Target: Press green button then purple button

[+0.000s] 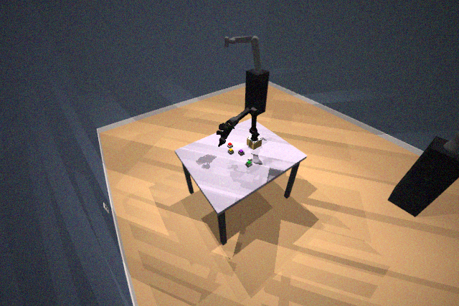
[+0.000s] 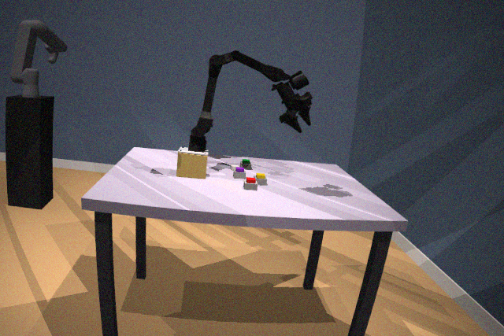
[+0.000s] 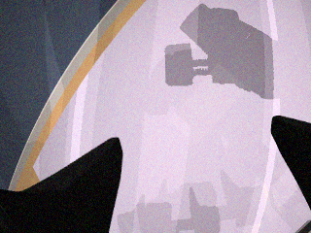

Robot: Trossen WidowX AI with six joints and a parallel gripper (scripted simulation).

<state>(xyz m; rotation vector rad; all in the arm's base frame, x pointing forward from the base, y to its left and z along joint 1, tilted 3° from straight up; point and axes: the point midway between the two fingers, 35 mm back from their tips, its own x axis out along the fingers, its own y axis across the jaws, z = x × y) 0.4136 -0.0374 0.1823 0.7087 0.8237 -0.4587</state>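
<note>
Step one is judged to be in hand, with no button yet pressed. Places are given against the tan base block (image 2: 192,164) from which the arm rises, as seen in the exterior view, left to right. Just right of that block the purple button (image 2: 239,170) is found on the table (image 2: 284,210); slightly farther right and toward the back edge sits the green button (image 2: 245,161), the first target. In front of the purple one the red button (image 2: 250,180) is noted, and right of that the yellow button (image 2: 261,175); all four are grouped closely but apart from one another. Farthest right, and held high above the table, the gripper (image 2: 298,120) is seen with its fingers spread wide and nothing between them, tips pointed downward. It hangs well beyond the button group. The next move, by judgement, calls for the gripper to be drawn back toward the base block, centred over the green button, then lowered firmly and released, with the purple button nearby avoided until its turn.
</note>
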